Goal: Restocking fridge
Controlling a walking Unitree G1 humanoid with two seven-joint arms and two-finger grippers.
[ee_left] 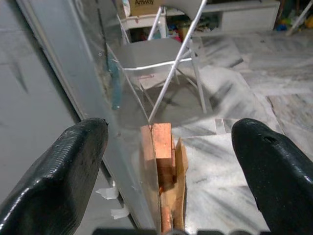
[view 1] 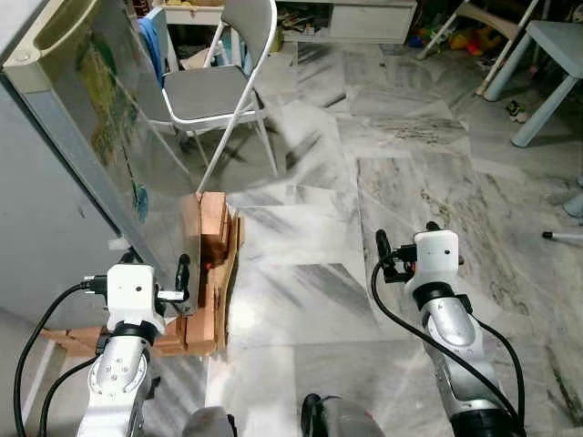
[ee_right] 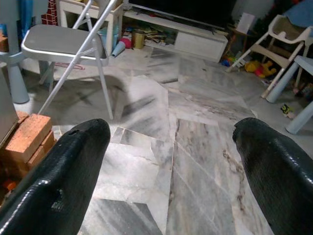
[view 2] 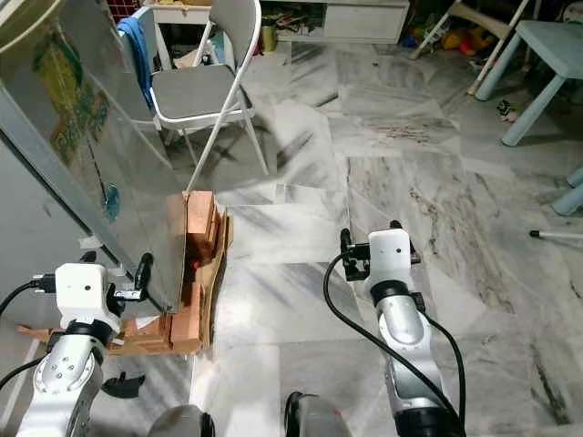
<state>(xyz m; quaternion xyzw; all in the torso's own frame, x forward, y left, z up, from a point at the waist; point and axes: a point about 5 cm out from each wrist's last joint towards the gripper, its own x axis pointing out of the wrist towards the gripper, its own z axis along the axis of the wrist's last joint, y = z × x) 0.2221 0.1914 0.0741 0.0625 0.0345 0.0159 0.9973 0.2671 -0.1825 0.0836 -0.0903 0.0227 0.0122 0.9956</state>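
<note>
The grey fridge [view 1: 55, 209] stands at my left, and its shiny panel [view 1: 109, 118] with colourful stickers angles away toward the chair. My left gripper [ee_left: 171, 142] is open at the panel's near lower edge, and the edge [ee_left: 117, 161] runs through the gap between its black fingers [ee_left: 58, 171]. Whether a finger touches the panel I cannot tell. A stack of orange-brown bricks stands on the floor against the fridge's foot, just ahead of that gripper. Over bare marble floor, my right gripper [ee_right: 171, 142] is open and holds nothing.
A grey folding chair [view 1: 219, 91] stands ahead on the left with a blue cloth [view 1: 150, 45] behind it. A light blue table [view 1: 556, 55] is at the far right, toys and a white low cabinet [view 1: 364, 18] at the back. Marble floor [view 1: 364, 182] spreads ahead.
</note>
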